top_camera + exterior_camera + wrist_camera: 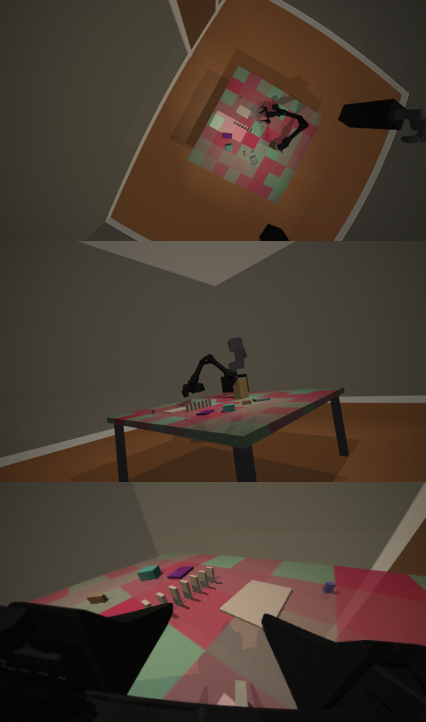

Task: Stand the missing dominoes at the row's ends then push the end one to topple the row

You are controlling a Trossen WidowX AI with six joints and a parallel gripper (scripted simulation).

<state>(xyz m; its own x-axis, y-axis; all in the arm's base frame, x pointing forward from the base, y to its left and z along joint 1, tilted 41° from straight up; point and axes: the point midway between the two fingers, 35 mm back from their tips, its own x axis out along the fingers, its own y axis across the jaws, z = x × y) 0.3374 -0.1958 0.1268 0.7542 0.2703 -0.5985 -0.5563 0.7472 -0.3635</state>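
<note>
A row of several pale dominoes (242,126) (199,405) (174,596) stands upright and evenly spaced. My gripper (260,116) (218,612) is open and empty, above the table and off to one side of the row. A pale domino (241,693) shows low between the spread fingers in the wrist view, apart from the row. I cannot tell for sure whether it stands or lies. Another loose pale domino (263,127) lies near the row's end closer to the arm. The gripper's jaws partly cover the row's near end in the wrist view.
A flat pale board (243,111) (257,599) lies beside the row. A purple block (227,135) (180,572) and a teal block (228,147) (149,572) are on its other side. An orange-brown block (244,153), a grey box (253,160) and a small blue piece (328,587) lie farther off.
</note>
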